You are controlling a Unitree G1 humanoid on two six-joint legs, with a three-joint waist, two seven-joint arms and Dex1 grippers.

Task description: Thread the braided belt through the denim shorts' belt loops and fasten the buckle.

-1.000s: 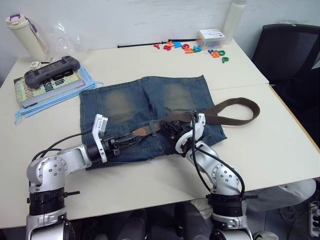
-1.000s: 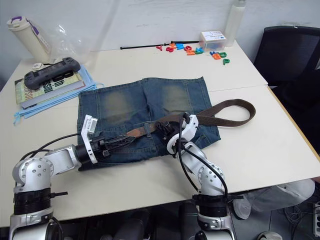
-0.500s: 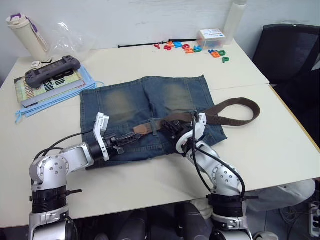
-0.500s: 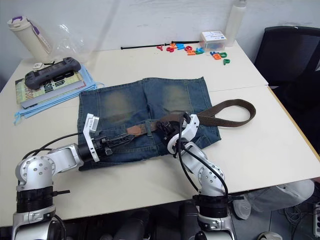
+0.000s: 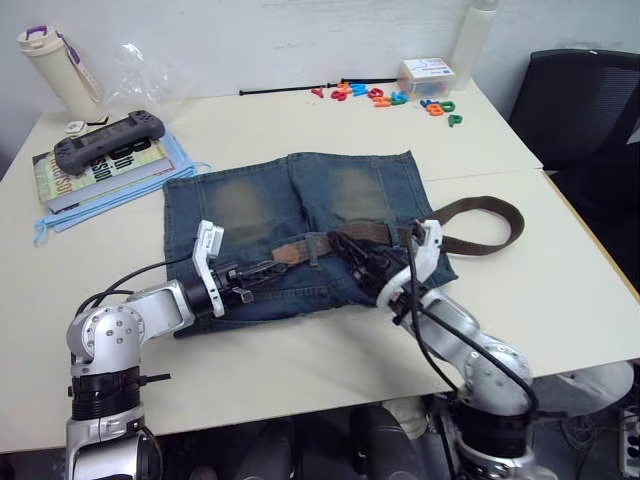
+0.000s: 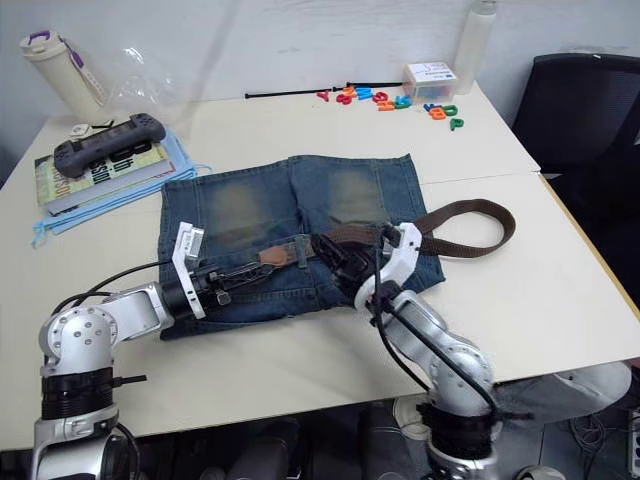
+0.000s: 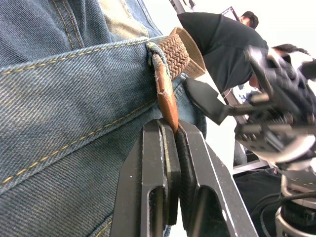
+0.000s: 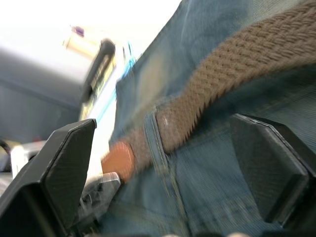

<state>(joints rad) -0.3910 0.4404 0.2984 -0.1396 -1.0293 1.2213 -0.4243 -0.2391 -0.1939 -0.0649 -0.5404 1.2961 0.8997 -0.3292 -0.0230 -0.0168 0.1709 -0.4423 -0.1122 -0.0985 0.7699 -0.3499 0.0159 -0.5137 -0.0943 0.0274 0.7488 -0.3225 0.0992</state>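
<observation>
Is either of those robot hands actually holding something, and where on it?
The left pincer pinches the belt by its tan leather tip. The right pincer is open, holding nothing.

Both arms low and reaching inward, claws facing each other

The left arm lies bent, forearm stretched toward the right, its left claw (image 5: 262, 272) with both black fingers (image 7: 163, 173) pressed together, pinching the tan leather tip of the braided belt (image 7: 168, 101). The right arm bends at the elbow and reaches toward the left, its right claw (image 5: 362, 258) spread wide, the two fingers (image 8: 66, 163) standing well apart on either side of the belt's woven strap.
</observation>
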